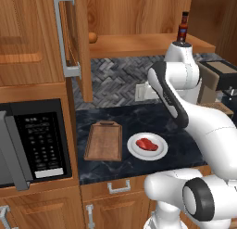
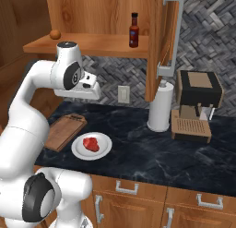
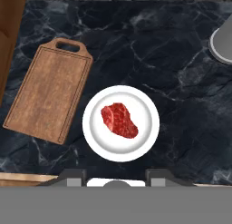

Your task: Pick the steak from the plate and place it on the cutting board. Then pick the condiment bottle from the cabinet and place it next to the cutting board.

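Hand view looks straight down on the dark marble counter (image 3: 181,105). The white plate (image 3: 147,130) lies in the middle of it, and I take this plate as the landmark. The steak (image 3: 119,120) lies flat on the plate, a little toward the side where the cutting board (image 3: 47,98) is. The cutting board lies just beside the plate on the counter, not touching it, with its handle end pointing to the back wall; nothing lies on it. The gripper (image 3: 116,177) hangs above the near edge of the plate, well over it. Its fingers are spread wide open and they grasp nothing.

In the left base view the condiment bottle (image 1: 182,28) stands upright on the shelf of the cabinet (image 1: 139,40), high above the plate and behind it. The cabinet door (image 1: 76,42) stands open above the cutting board. In the right base view a paper-towel roll (image 2: 161,106) stands on the counter beyond the plate, on the side away from the cutting board, and a coffee machine (image 2: 197,105) stands further on.
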